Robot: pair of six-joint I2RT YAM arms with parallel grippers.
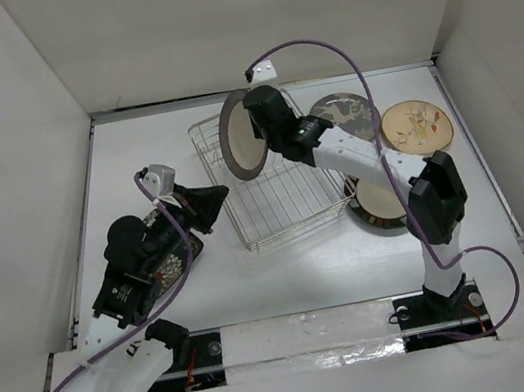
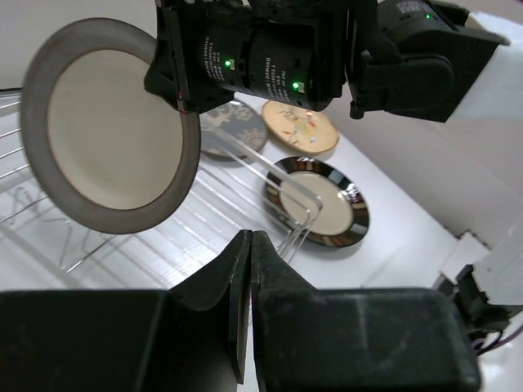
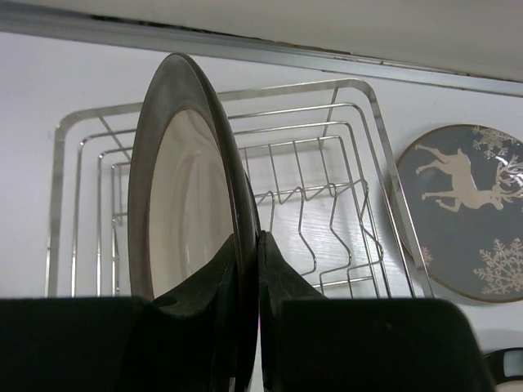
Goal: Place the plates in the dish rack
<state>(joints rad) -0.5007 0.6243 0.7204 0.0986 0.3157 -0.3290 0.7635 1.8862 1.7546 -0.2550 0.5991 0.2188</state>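
One dark-rimmed plate (image 1: 242, 141) stands on edge, pinched at its rim by the right claw (image 3: 257, 249) above the dish rack's (image 1: 289, 206) far left corner. Left claw (image 2: 249, 253) is clenched empty just beside the rack's left side, near the black square plate (image 1: 173, 264).

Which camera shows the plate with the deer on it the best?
The right wrist view: the deer plate lies flat beside the dish rack, deer and snowflakes sharp. In the top view the right arm covers part of it. The left wrist view shows only a blurry piece behind the held plate.
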